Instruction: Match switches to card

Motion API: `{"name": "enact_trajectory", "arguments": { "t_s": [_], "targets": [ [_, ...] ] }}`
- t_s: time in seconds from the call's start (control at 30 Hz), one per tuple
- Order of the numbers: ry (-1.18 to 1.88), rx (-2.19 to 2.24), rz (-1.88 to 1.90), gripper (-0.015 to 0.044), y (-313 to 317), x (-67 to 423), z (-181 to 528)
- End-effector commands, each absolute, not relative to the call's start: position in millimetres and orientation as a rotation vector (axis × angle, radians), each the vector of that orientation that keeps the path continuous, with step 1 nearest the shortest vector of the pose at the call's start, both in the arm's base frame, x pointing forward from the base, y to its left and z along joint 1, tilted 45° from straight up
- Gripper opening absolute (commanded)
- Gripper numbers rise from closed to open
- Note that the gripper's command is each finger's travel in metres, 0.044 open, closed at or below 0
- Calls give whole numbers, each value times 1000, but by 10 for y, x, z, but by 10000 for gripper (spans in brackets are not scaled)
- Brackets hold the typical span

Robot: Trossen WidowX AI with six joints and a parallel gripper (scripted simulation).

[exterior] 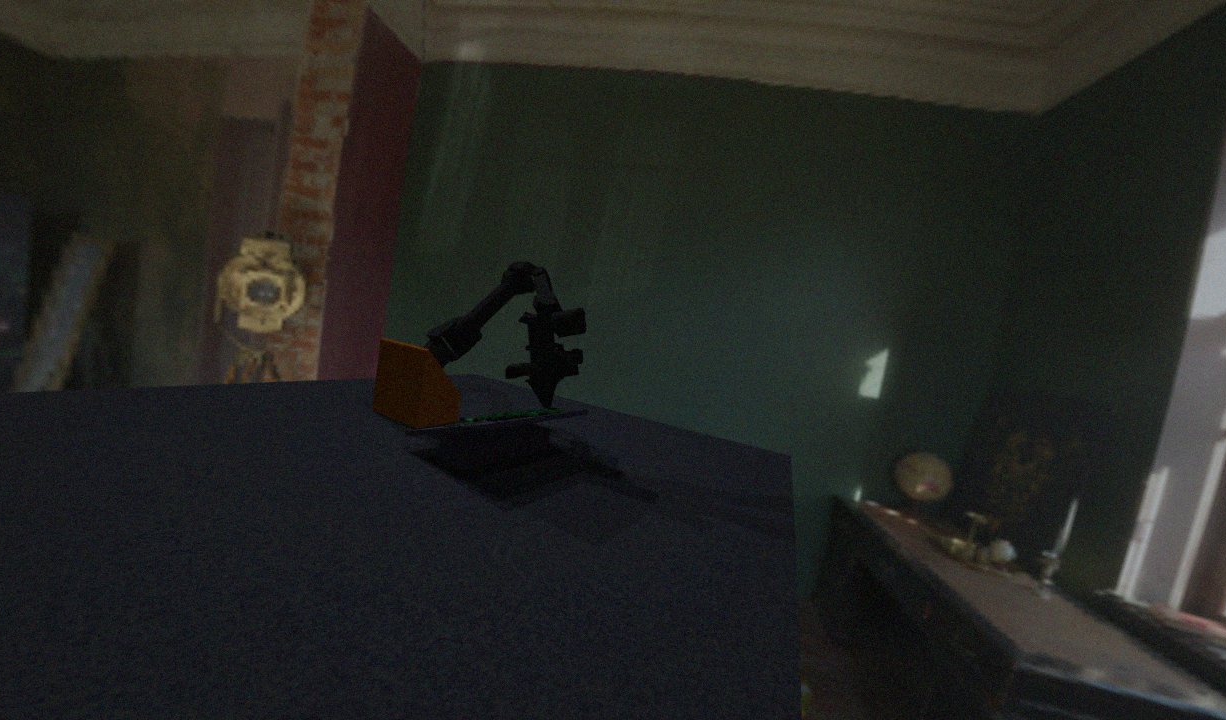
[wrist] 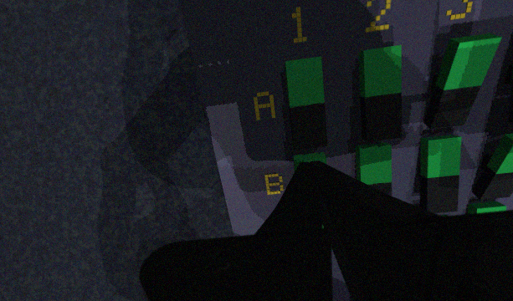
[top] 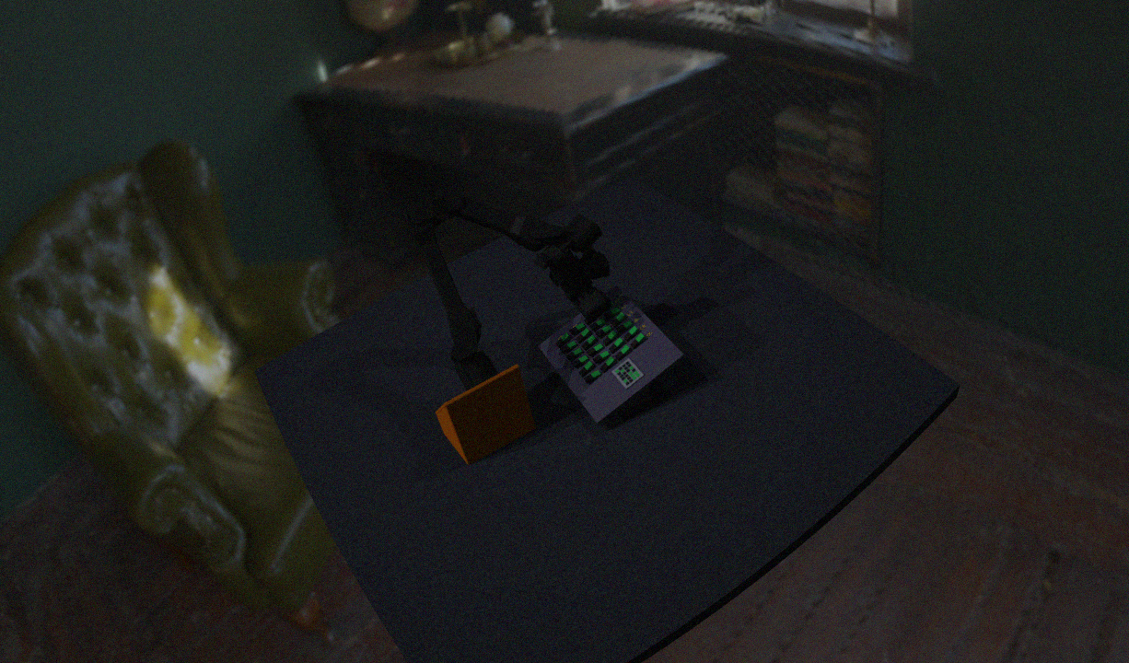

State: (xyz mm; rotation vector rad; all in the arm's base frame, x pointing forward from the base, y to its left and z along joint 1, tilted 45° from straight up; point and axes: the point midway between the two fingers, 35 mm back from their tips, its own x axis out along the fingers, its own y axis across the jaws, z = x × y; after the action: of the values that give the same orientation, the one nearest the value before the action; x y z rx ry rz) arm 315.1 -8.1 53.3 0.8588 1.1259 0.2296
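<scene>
The gripper [wrist: 323,176], fully closed and holding nothing, has its tip over switch B1 [wrist: 308,158] on the panel [top: 634,387].

The panel [top: 634,387] lies on the table [top: 716,461], beside the wedge block [top: 485,412].

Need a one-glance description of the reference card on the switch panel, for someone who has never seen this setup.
On the dark table, beside the orange block, lies a grey panel with rows of green-and-dark switches. The card sits flat at the grid's end nearest the top camera: one small pale square of tiny green and dark cells, not a raised rocker.
</scene>
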Motion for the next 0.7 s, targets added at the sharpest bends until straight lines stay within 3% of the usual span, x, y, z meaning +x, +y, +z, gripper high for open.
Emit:
{"name": "enact_trajectory", "arguments": {
  "t_s": [0.0, 0.37, 0.67],
  "targets": [
    [1132, 860, 227, 0, -66, 3144, 514],
    [1127, 859, 229, 0, -87, 3145, 539],
    [1111, 859, 213, 0, -423, 2838, 955]
  ]
}}
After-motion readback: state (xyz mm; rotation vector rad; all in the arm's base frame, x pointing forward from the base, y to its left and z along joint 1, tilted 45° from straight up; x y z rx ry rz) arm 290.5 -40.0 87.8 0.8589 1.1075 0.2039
